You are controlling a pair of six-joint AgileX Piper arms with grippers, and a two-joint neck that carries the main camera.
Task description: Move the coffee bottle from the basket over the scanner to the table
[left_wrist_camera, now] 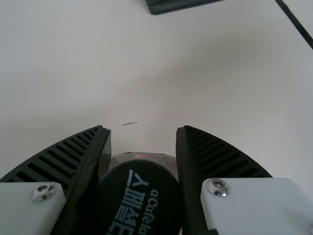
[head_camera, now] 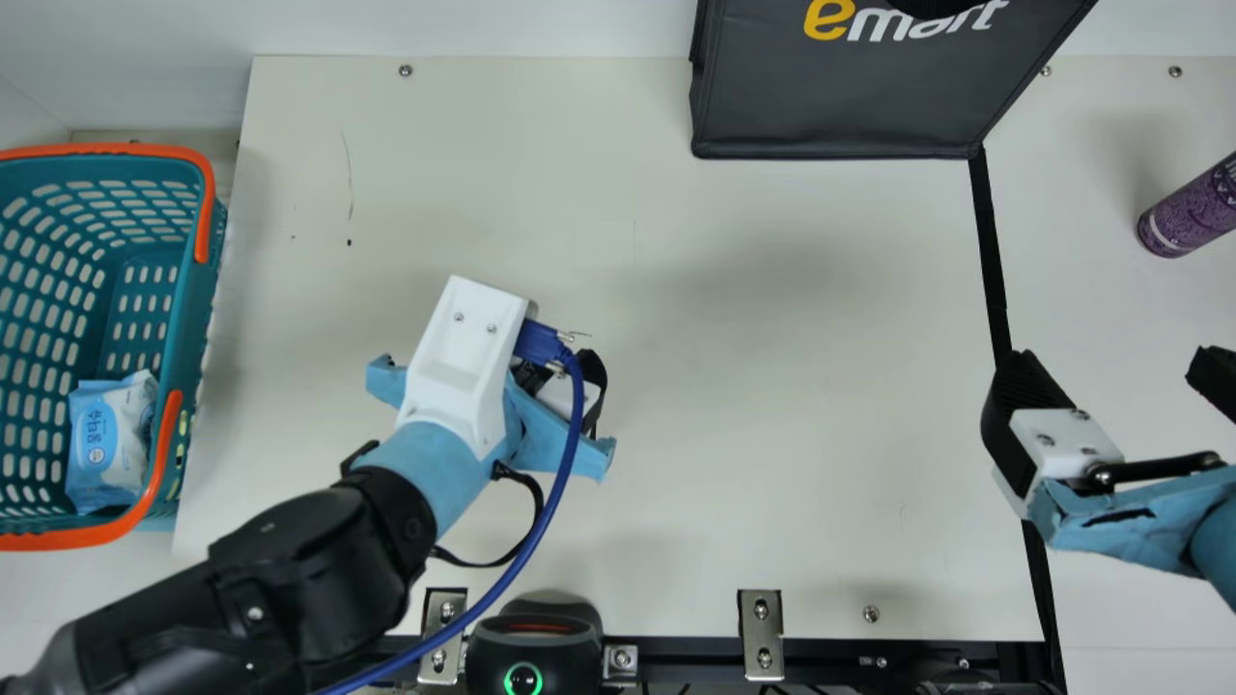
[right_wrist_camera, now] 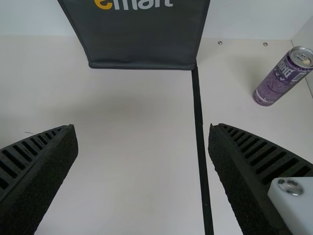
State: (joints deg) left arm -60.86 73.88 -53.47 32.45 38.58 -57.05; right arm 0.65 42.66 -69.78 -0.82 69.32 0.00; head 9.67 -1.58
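The basket (head_camera: 198,299), cut off, sits beside the surface's (head_camera: 734,434) edge. The left tool (head_camera: 591,381), partly hidden by its arm, is clamped on the bottle (left_wrist_camera: 139,196); whether that touches down, I cannot tell. Past the cropped bag (head_camera: 840,111), the right tool (head_camera: 1115,359) gapes wide.

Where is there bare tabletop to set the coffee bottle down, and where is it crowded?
The table is bare between the left gripper and right gripper, and again between the basket and black bag. It looks most crowded around the scanner and left gripper.
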